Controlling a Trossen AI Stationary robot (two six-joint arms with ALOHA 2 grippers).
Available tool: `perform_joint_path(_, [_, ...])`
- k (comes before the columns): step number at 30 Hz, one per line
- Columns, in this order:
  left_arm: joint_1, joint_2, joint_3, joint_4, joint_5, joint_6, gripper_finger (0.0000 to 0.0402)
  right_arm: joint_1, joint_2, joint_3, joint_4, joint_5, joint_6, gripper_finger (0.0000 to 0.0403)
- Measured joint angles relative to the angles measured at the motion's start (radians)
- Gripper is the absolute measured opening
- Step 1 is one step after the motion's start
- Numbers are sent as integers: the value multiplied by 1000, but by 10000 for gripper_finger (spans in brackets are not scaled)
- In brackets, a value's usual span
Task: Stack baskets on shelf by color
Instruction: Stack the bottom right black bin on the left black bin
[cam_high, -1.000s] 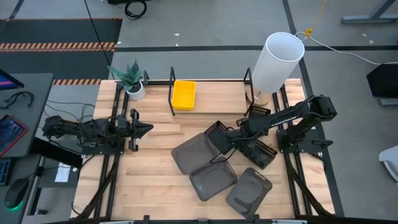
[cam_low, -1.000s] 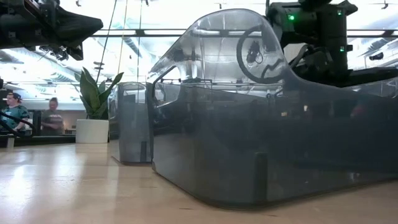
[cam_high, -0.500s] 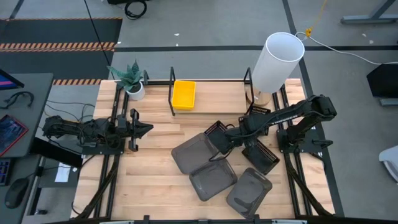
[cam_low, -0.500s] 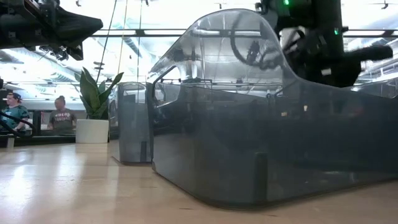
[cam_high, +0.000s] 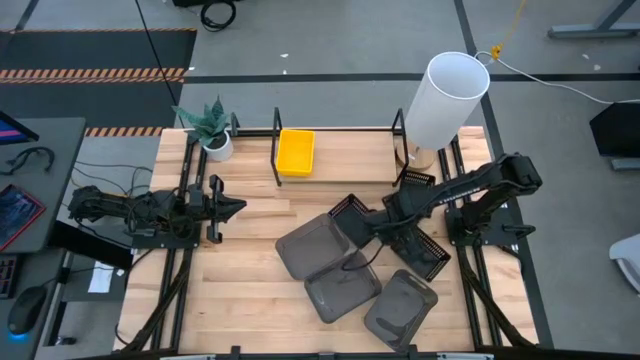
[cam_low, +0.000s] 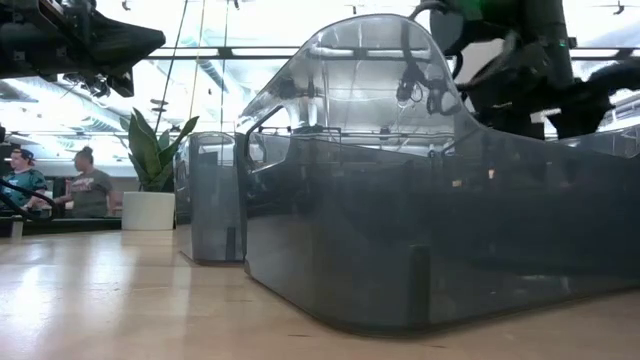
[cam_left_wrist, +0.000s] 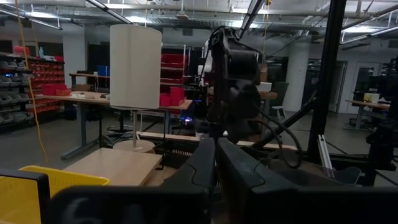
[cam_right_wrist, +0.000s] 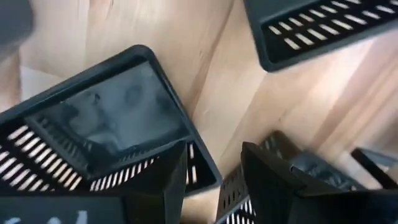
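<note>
The right claw (cam_high: 372, 226), fingers apart and gripping nothing, hangs over the near rim of one black basket (cam_high: 352, 219), bare wood beside it. A second black basket (cam_high: 425, 252) lies just behind it, three grey baskets (cam_high: 340, 285) ahead. One yellow basket (cam_high: 295, 151) sits in the shelf (cam_high: 277, 150) well beyond; the left claw (cam_high: 232, 208) waits far off, closed.

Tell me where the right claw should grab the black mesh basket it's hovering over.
Take the mesh basket by its near side wall, coming from above. It lies flat and open-side up, and the open right claw already straddles that rim, one finger inside, one outside.
</note>
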Motion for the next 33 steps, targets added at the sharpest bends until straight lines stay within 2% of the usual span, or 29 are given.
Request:
perform_joint_path(8, [0, 0, 0, 0, 0, 0, 36, 51, 0, -88, 99, 23, -33, 157])
perform_joint_path(13, [0, 0, 0, 0, 0, 0, 30, 59, 0, -137, 169, 22, -33, 146])
perform_joint_path(18, [0, 0, 0, 0, 0, 0, 23, 59, 0, -158, 193, 20, -33, 104])
perform_joint_path(25, [0, 0, 0, 0, 0, 0, 35, 58, 0, -158, 187, -39, -37, 19])
perform_joint_path(29, [0, 0, 0, 0, 0, 0, 35, 59, 0, -141, 181, -56, -36, 15])
perform_joint_path(33, [0, 0, 0, 0, 0, 0, 28, 58, 0, -92, 127, -24, -36, 15])
